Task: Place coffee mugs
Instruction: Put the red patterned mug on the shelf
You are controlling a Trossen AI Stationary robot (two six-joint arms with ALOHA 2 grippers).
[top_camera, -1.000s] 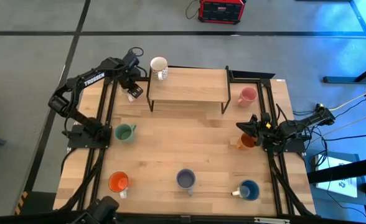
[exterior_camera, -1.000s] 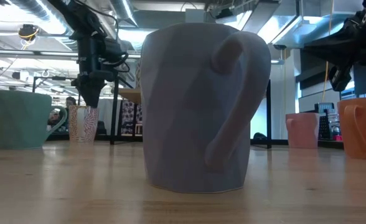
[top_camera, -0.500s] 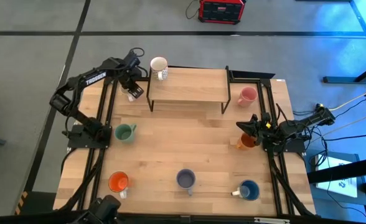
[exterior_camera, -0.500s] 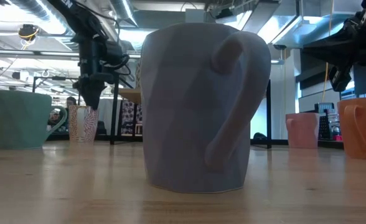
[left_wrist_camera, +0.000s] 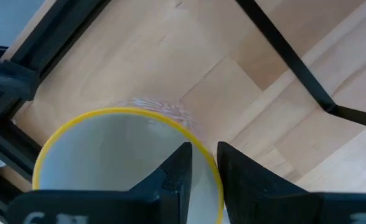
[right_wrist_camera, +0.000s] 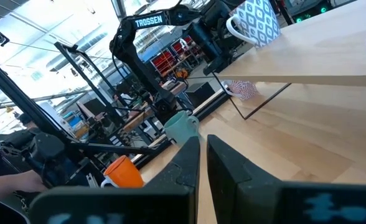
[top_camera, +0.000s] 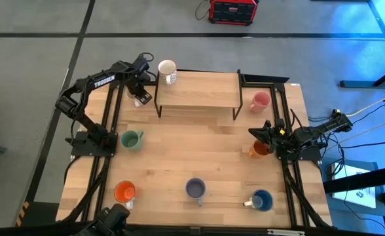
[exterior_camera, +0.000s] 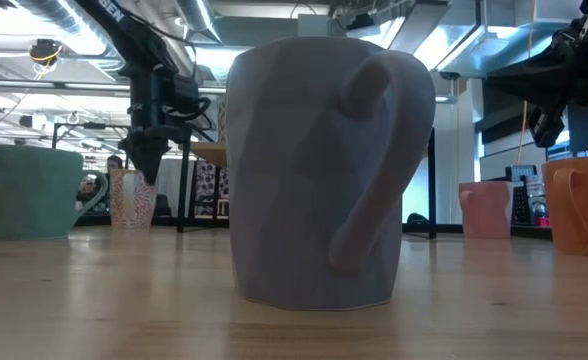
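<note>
Left hand [top_camera: 140,98] sits at the upper left of the high view, down over a patterned white mug with a yellow rim [left_wrist_camera: 117,155] that stands on the desk [top_camera: 199,157] just beside the raised wooden shelf [top_camera: 198,92]. Its fingers [left_wrist_camera: 178,171] straddle the rim wall, one inside and one outside, nearly together; whether they already pinch the ceramic I cannot tell.

Right hand [top_camera: 261,134] waits at the right edge above the amber orange mug [top_camera: 258,149], fingers shut on nothing.

Other mugs stay spread out: a white one [top_camera: 167,68] on the shelf's corner, pink [top_camera: 259,101], pale green [top_camera: 131,139], bright orange [top_camera: 124,192], lavender-grey [top_camera: 195,189] and blue [top_camera: 262,200].

My worry is a thin rim grip: lifted that way, the mug could swing or slip, or knock the shelf's black leg close by.

Only the left wrist view shows the fingers astride the rim; the low and right wrist views show the mug still standing on the desk.
</note>
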